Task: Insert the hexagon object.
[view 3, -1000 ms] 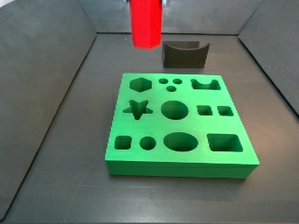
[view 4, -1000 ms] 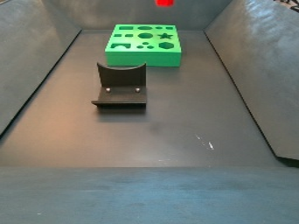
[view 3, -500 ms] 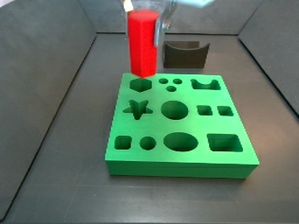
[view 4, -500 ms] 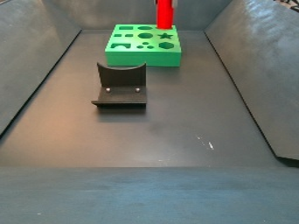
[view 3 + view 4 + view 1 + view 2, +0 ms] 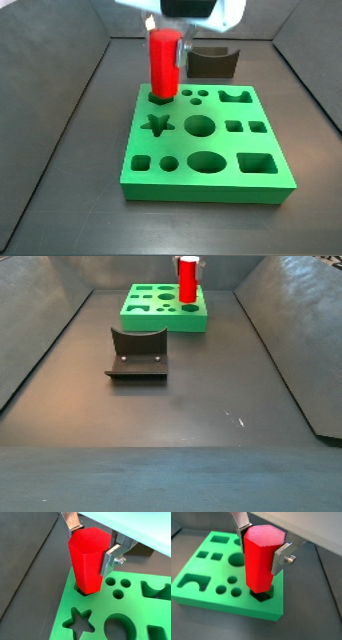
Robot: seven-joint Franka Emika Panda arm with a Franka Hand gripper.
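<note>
The gripper (image 5: pixel 166 30) hangs at the top centre of a side view, above the far left corner of the green board (image 5: pixel 207 185), its silver fingers (image 5: pixel 111 557) pinched on the upper end of the hexagon object (image 5: pixel 163 64). The bright red peg stands upright with its lower end just above the hexagonal hole at that corner of the board; its whole length rises clear above the green surface.

Both wrist views look down the peg (image 5: pixel 87 561) from close range. A finger plate (image 5: pixel 282 558) with a screw head presses flat against one face, and a second plate shows at the opposite side. The peg's base (image 5: pixel 260 591) hovers just above the dark opening, with the board's edge (image 5: pixel 227 609) just beyond it. Round holes sit beside the peg and a star-shaped hole (image 5: pixel 79 620) lies nearer the lower left of that frame.

In a side view taken from farther back, the peg (image 5: pixel 189 280) appears at the top centre, upright above the board (image 5: pixel 163 318), which rests on the dark counter (image 5: pixel 201 426). The fixture (image 5: pixel 138 356) stands left of centre, apart from the board. In the closer side view a dark grey notched block (image 5: pixel 211 64) sits behind the board, right of the peg.
</note>
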